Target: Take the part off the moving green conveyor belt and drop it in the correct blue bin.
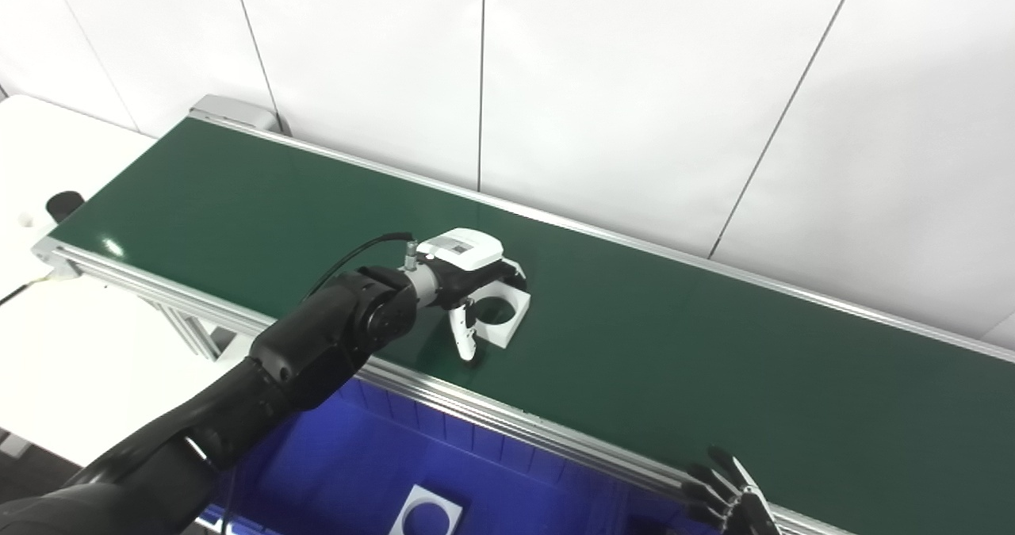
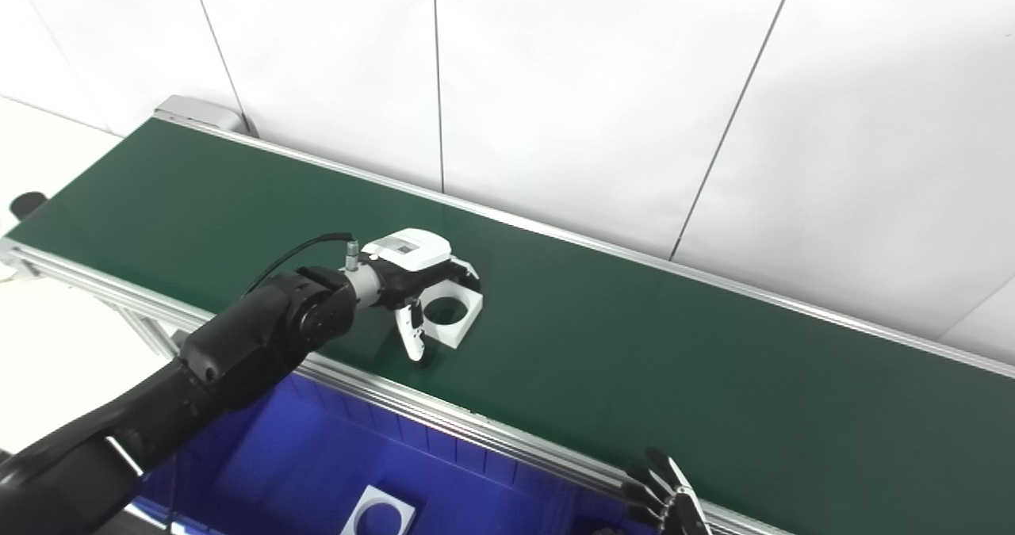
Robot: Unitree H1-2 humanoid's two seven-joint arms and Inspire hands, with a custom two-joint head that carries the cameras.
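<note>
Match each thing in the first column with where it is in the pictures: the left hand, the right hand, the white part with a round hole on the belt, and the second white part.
Column 1:
1. left hand
2. right hand
3. white part on the belt
4. second white part

Column 2:
A. lying in the blue bin below the belt
B. at the near rail, bottom right of the picture
C. over the green conveyor belt, fingers around a part
D. on the belt, under the fingers

Pairs: 1-C, 2-B, 3-D, 4-A
</note>
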